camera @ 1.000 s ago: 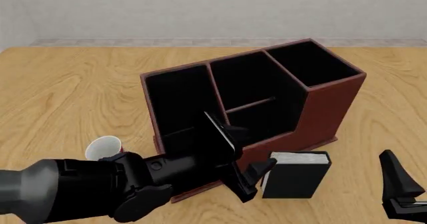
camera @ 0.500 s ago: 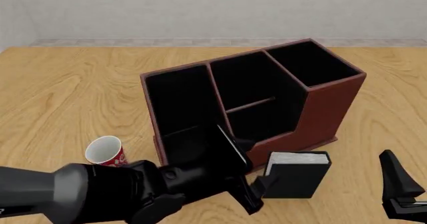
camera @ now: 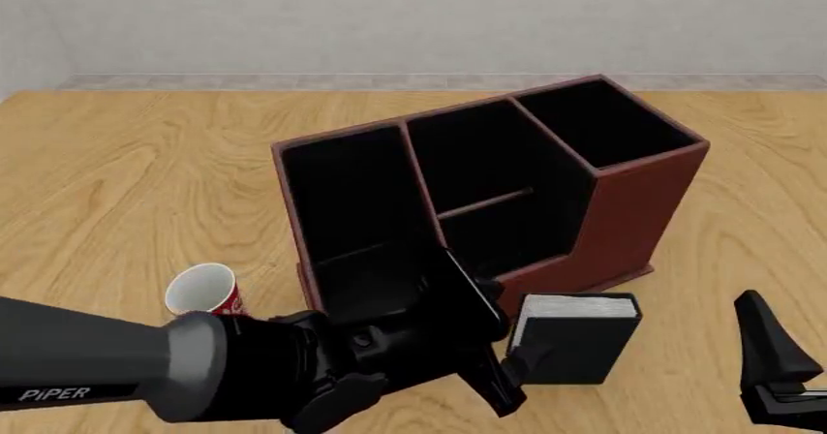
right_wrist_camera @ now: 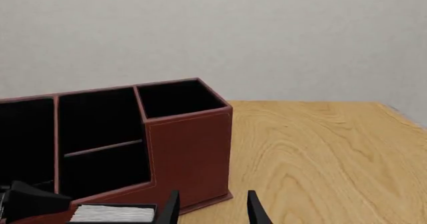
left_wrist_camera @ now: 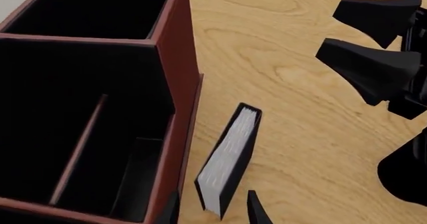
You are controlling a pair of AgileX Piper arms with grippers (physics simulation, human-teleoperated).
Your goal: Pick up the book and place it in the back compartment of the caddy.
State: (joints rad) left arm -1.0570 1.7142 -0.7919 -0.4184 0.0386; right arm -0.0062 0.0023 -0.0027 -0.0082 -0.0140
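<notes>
one small black hardcover book w/ white page edges (camera: pixel 578 339) stands on edge on the light wooden counter (camera: pixel 130 182), just beside the low front wall of one reddish-brown caddy (camera: pixel 640 211) w/ four black-lined pockets. one white-and-red cup (camera: pixel 204 292) sits nearby. left pincer (left_wrist_camera: pixel 212 211) fingers apart, straddling the book; right pincer (right_wrist_camera: pixel 212 208) apart too, off to the side.

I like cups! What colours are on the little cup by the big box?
The cup is white with red markings, seen best in the front view.
</notes>
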